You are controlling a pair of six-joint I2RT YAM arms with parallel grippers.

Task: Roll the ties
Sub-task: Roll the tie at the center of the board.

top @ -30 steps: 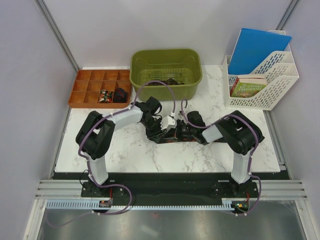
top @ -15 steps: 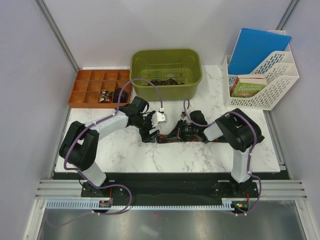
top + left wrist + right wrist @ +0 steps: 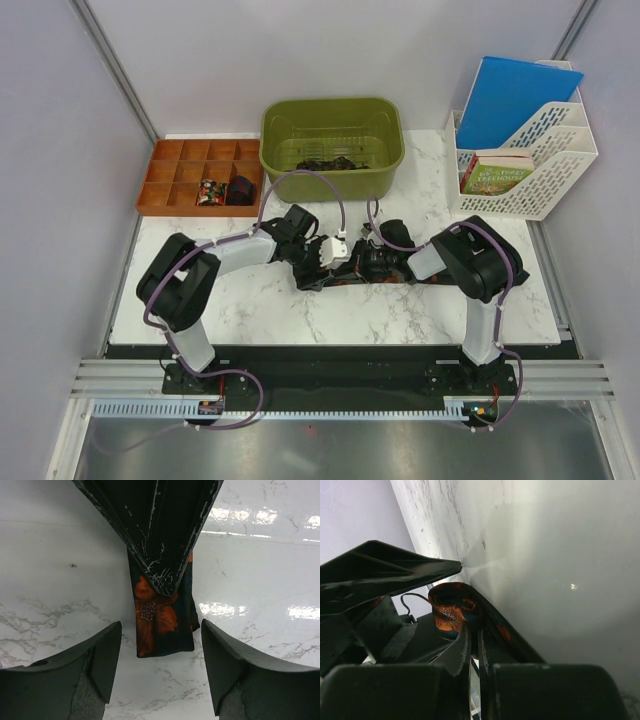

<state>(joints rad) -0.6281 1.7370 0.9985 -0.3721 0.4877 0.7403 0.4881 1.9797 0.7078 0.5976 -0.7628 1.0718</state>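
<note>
A dark tie with orange flowers (image 3: pixel 345 280) lies across the middle of the marble table. In the left wrist view its narrow end (image 3: pixel 162 617) lies flat on the marble just ahead of my open left gripper (image 3: pixel 161 672). My left gripper (image 3: pixel 318 262) hovers over the tie's left end. My right gripper (image 3: pixel 362 262) is shut on the tie; the right wrist view shows the tie (image 3: pixel 451 606) curling in a loop at the closed fingertips (image 3: pixel 465 635). Both grippers are close together.
A green tub (image 3: pixel 332 146) with dark ties inside stands at the back centre. An orange compartment tray (image 3: pixel 200 177) with rolled ties sits back left. A white file rack (image 3: pixel 525 160) with a book and blue folder stands back right.
My left arm swung out to the left, then came back over the tie's left end beside the right gripper. The right gripper stayed shut on the tie and hardly moved.
</note>
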